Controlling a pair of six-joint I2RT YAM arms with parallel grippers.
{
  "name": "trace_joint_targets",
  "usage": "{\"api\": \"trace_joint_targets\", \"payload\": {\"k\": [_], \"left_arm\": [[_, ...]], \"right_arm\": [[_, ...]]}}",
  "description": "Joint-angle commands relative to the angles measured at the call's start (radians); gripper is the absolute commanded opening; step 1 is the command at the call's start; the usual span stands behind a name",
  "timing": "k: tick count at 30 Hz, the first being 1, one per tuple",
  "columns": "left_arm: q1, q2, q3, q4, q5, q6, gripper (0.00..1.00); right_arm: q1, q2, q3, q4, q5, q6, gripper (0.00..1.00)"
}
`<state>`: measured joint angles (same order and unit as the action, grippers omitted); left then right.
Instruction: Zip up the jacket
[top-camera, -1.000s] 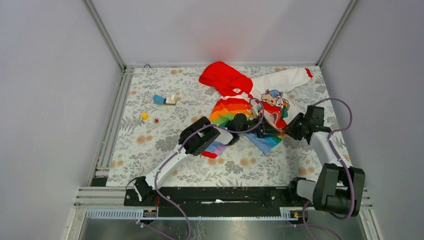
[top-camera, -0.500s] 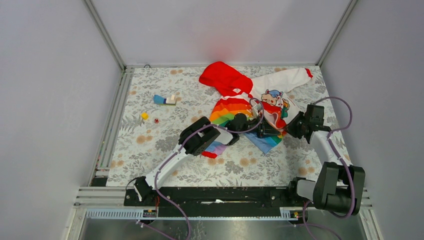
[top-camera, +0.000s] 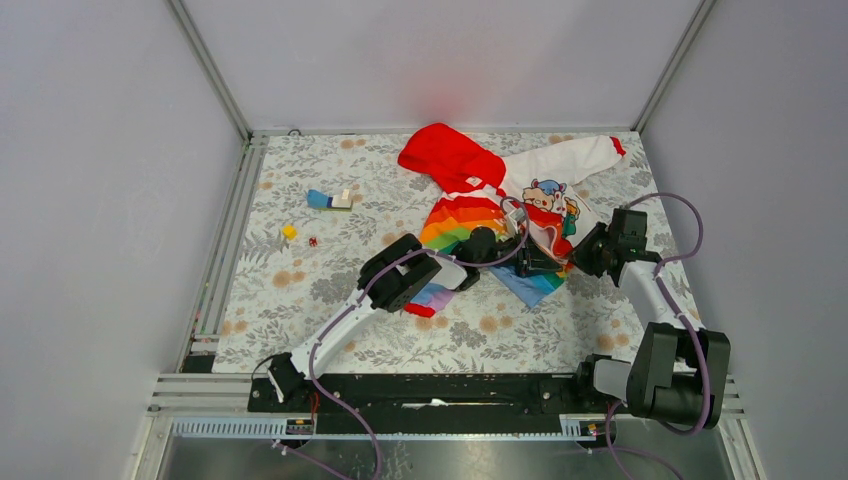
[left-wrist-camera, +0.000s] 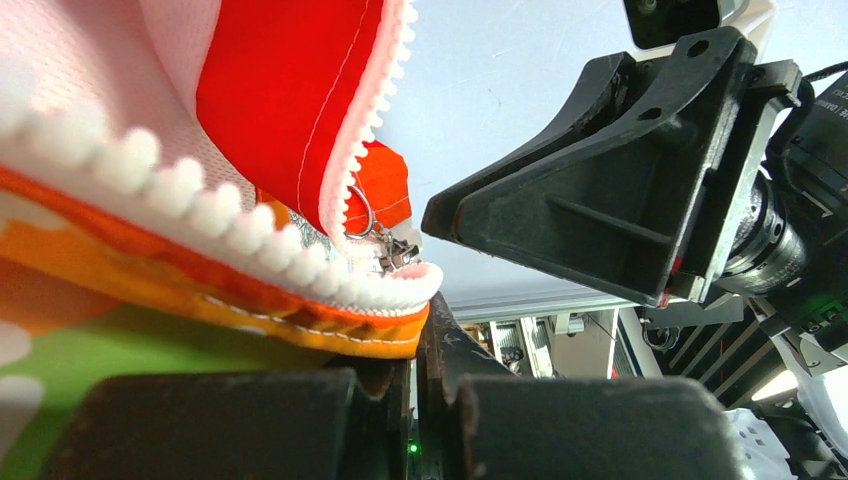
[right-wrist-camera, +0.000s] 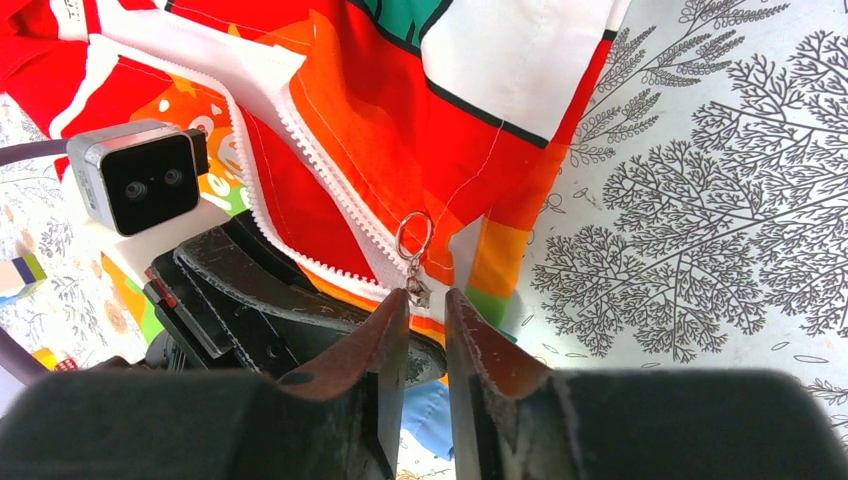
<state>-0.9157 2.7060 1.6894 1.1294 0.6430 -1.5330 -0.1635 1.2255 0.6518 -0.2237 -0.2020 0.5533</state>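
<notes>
The jacket (top-camera: 470, 215) lies open at the back middle of the floral mat: red hood, rainbow body, white sleeve with a cartoon print. My left gripper (top-camera: 535, 263) is shut on the jacket's orange bottom hem (left-wrist-camera: 330, 325), right at the lower end of the white zipper. The metal zipper slider (left-wrist-camera: 396, 251) with its ring pull sits just above those jaws. My right gripper (right-wrist-camera: 427, 300) points at the same spot from the right. Its fingers stand a narrow gap apart, with the slider (right-wrist-camera: 418, 290) at their tips and the ring pull (right-wrist-camera: 413, 235) beyond. It also shows in the top view (top-camera: 578, 260).
A blue and white block (top-camera: 330, 200), a small yellow block (top-camera: 289, 232) and a tiny red piece (top-camera: 312, 242) lie on the mat at the left. Grey walls close in the mat on three sides. The two grippers face each other closely.
My right gripper has crept slightly toward the jacket's hem. The left arm and the jacket have barely moved.
</notes>
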Motion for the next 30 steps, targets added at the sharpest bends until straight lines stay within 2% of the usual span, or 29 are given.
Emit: {"api": "trace_joint_targets", "payload": {"k": [1,5,10,17,23,30], "left_arm": [[-0.027,0.023,-0.004,-0.041,-0.033,0.014,0.0],[-0.026,0.002,-0.061,-0.115,-0.07,-0.007,0.0],[-0.025,-0.027,-0.104,-0.208,-0.1,-0.02,0.0],[-0.024,-0.043,-0.12,-0.278,-0.102,-0.013,0.0],[-0.022,-0.049,-0.114,-0.329,-0.105,0.025,0.0],[-0.018,-0.034,-0.121,-0.331,-0.105,0.058,0.0]], "right_arm": [[0.009,-0.018,0.051,0.023,0.028,-0.025,0.29],[0.01,-0.007,0.031,0.064,0.025,-0.033,0.34],[0.012,0.066,0.028,0.142,-0.039,0.005,0.32],[0.015,0.173,-0.009,0.213,-0.043,0.042,0.29],[0.015,0.203,-0.035,0.244,-0.033,0.057,0.29],[0.015,0.214,-0.032,0.252,-0.086,0.068,0.4]]}}
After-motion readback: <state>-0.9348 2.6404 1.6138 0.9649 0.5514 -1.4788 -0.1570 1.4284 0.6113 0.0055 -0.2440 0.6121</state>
